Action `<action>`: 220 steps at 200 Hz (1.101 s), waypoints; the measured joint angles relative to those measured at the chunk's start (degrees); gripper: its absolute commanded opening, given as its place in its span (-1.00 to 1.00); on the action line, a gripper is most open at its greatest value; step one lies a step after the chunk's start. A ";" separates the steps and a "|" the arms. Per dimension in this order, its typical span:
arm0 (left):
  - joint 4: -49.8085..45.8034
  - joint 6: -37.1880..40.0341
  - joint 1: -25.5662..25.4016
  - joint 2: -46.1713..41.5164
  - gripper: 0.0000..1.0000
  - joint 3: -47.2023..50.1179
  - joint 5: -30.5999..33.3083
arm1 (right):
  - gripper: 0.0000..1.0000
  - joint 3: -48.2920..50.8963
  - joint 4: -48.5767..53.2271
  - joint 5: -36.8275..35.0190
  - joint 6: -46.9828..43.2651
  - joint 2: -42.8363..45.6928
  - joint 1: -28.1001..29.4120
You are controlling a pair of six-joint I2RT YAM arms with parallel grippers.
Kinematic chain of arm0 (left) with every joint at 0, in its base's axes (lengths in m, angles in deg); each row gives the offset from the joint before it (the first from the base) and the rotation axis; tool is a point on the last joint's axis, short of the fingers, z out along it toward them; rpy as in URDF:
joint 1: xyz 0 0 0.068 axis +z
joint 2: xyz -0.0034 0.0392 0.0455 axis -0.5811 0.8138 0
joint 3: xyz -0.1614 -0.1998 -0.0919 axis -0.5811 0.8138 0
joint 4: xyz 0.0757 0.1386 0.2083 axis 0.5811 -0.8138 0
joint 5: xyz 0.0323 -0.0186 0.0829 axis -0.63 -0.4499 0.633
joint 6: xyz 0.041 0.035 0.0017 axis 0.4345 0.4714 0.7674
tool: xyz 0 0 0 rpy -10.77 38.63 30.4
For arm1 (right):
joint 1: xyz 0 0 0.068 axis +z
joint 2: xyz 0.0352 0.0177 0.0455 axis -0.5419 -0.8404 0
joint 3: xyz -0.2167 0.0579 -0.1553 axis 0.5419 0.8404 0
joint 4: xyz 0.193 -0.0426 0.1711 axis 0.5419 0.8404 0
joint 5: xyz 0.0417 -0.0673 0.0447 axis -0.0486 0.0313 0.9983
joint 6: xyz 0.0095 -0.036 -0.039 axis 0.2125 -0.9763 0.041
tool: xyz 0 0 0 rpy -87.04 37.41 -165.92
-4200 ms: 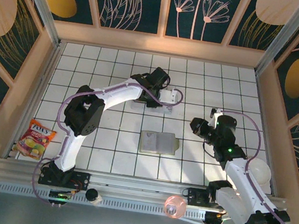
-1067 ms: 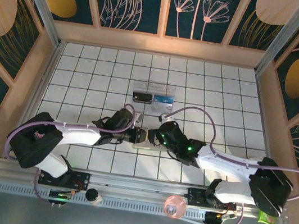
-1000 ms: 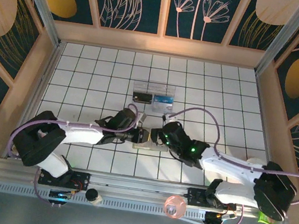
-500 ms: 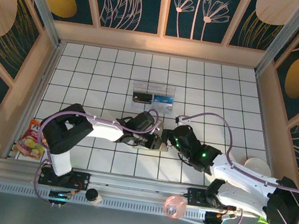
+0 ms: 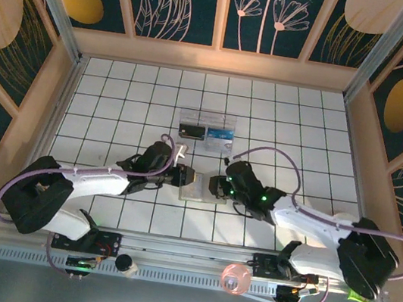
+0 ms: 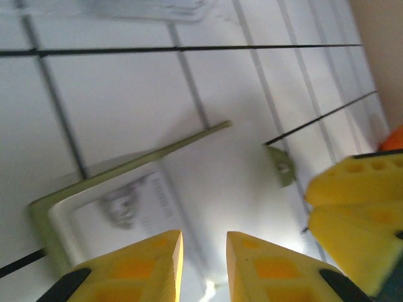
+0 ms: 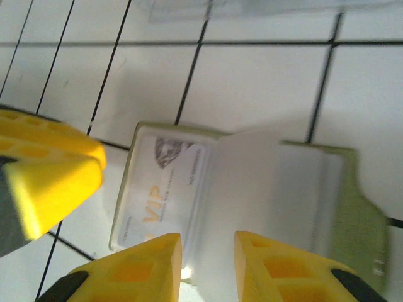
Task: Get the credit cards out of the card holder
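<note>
Top external: card holder (image 5: 197,189) is laid open and flat on the white tiled table (image 5: 117,99), thin olive cover down, cream inside up. 1 glossy white card (image 7: 160,189) printed "VIP" is seated in its pocket. Left gripper (image 5: 184,176) is placed at its left edge and right gripper (image 5: 216,186) at its right edge. Blocky yellow fingers are narrowly parted on both; a pinch cannot be told. Clear plastic box (image 5: 206,130) is set beyond it.

From above the card holder (image 5: 197,190) is partly covered; print on its card (image 7: 162,189) too blurred to read
</note>
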 measured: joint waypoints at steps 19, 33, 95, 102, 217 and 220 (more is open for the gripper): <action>-0.09 -0.02 0.00 1.01 -0.57 1.33 0.59 | -0.49 -1.44 -1.20 3.87 -0.22 -3.76 0.02; -0.59 0.02 0.00 1.51 -0.58 1.66 0.96 | -0.49 -1.92 -1.44 5.44 -0.24 -4.94 0.02; -2.38 1.29 0.00 3.48 -0.67 1.66 3.85 | -0.59 -3.87 -0.68 6.60 -0.04 -11.76 -0.37; -2.56 1.33 0.00 4.02 -0.68 1.66 4.00 | -0.60 -3.65 -0.57 6.60 0.07 -12.35 -0.44; -2.47 2.36 0.00 6.25 -0.73 1.77 5.03 | -0.32 -6.34 -1.27 13.81 0.17 -10.86 -3.85; -2.47 2.36 0.00 6.25 -0.74 1.77 5.03 | -0.31 -6.56 -1.60 14.23 0.31 -11.17 -4.00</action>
